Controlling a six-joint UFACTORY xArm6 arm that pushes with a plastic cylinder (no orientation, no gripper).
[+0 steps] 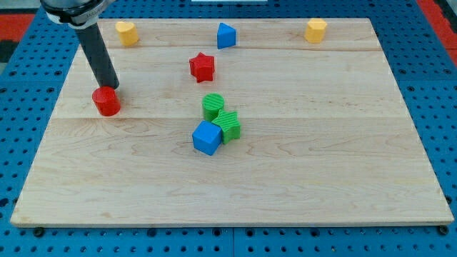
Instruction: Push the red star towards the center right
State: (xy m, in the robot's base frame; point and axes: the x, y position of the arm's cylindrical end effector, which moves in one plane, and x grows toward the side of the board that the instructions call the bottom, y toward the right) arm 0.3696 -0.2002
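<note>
My tip [110, 86] is low, just behind a red cylinder [106, 101] at the board's [321, 157] left, well left of the red star [202, 67]; no gripper shows.

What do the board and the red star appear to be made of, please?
The board looks like pale, unvarnished wood: grain lines and plank seams run across it. The red star looks like matte moulded or printed plastic, uniform in colour with no shine; I cannot tell which. My tip rests by the red cylinder.
</note>
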